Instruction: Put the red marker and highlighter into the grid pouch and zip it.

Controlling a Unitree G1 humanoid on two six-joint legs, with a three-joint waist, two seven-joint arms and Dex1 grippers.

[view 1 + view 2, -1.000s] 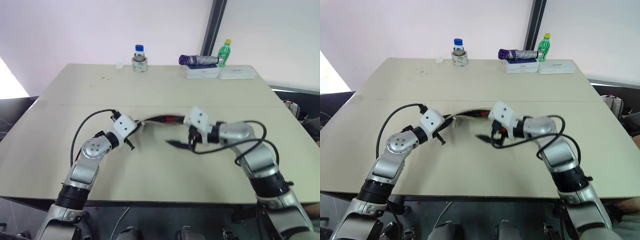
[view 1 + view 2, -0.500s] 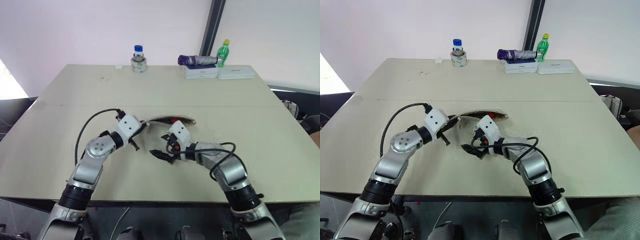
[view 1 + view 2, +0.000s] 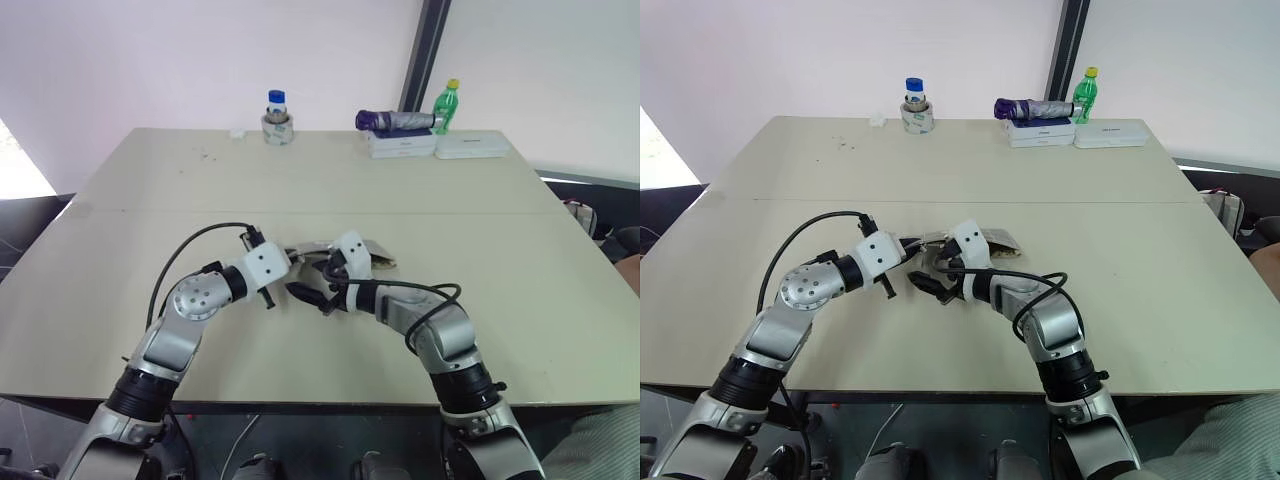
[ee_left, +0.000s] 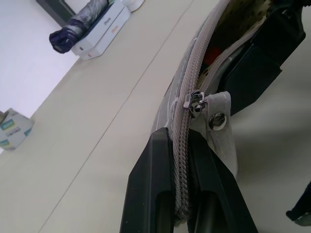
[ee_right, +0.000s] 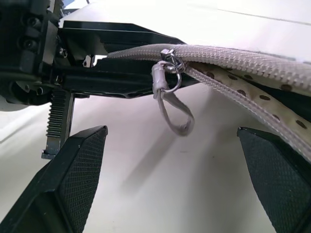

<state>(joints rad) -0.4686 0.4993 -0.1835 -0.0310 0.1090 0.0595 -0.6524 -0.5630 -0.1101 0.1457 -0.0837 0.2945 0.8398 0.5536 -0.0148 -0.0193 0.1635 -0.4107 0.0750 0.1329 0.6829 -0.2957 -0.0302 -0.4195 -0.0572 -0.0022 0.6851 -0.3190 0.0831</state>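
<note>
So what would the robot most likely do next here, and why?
Probably ease the right gripper forward and close it on the zipper pull. Its fingers stand wide open on either side of the pull's dangling loop, not yet touching it. The left gripper is shut on the grid pouch at its zipper end, bracing it, and the zipper is still open.
</note>
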